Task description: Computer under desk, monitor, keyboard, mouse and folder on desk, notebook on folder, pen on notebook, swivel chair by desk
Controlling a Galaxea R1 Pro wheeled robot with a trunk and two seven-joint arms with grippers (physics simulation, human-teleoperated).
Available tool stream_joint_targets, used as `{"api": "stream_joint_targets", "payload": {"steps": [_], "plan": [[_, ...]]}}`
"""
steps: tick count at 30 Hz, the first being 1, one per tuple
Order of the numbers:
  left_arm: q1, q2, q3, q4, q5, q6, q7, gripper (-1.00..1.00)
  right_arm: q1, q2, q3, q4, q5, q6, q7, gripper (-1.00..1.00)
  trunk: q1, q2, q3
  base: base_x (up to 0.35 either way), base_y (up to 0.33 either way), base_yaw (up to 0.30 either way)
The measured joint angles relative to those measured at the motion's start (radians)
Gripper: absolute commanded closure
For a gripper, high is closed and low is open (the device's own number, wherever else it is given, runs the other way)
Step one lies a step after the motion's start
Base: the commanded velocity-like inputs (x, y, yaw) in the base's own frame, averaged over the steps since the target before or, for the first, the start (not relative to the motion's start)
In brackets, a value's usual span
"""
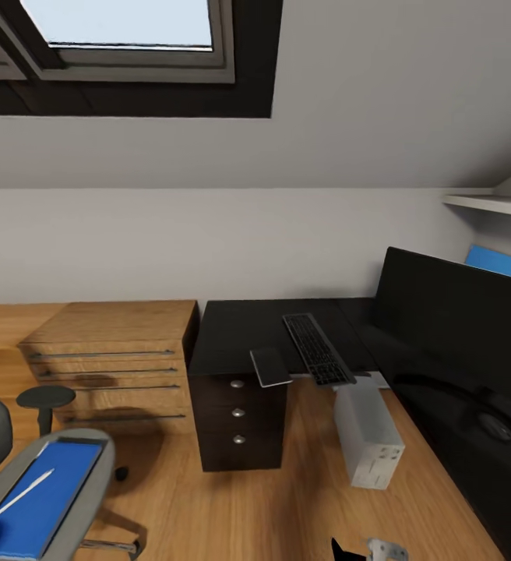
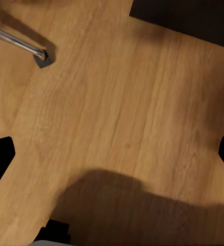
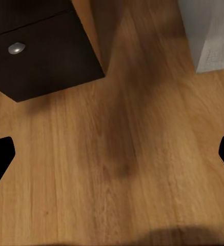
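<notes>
1. Your next concern is the one blue folder [image 1: 33,502], lying flat on the seat of the swivel chair [image 1: 84,475] at the near left of the head view. I judge it thin, light and somewhat bendy, so take it by a free edge that overhangs or sits clear of the seat, and keep it level.
2. A slim whitish pen [image 1: 18,495] lies slanted across the folder, touching it. It looks light and prone to rolling off if you tilt the folder, so lift it off first, pinching it at mid-length.
3. One dark grey notebook [image 1: 270,366] sits at the front edge of the desk [image 1: 232,327], slightly overhanging above the drawers [image 1: 238,413]. That overhanging edge is probably your easiest hold on it; I judge it stiff and light.
4. One keyboard [image 1: 318,348] lies just beside the notebook on the desk, and one monitor [image 1: 450,312] stands at the right.
5. One computer [image 1: 368,436] stands on the floor [image 1: 271,506] beside the drawers, under the desk's edge. It looks heavy, so leave it.
6. I count three round knobs on the drawers, and one low wooden chest of drawers to the left.
7. Both wrist views show your fingertips spread wide over bare floor, so the left gripper [image 2: 112,154] and right gripper [image 3: 112,154] are released and carry nothing.
</notes>
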Motion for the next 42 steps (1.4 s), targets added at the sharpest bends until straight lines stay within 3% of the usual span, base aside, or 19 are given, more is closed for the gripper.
{"api": "stream_joint_targets", "payload": {"steps": [24, 42], "plan": [[0.0, 0.0, 0.0, 0.0, 0.0, 0.0, 0.0, -1.0, 0.0, 0.003, 0.001, 0.0, 0.004, -0.004, 0.0, -1.0, 0.0, 0.0, -0.007, 0.0, 0.0, -0.253], [0.0, 0.0, 0.0, 0.0, 0.0, 0.0, 0.0, -1.0, 0.0, 0.003, 0.001, 0.0, 0.006, -0.004, -0.001, -1.0, 0.0, 0.0, -0.008, 0.0, 0.0, -0.037]]}}
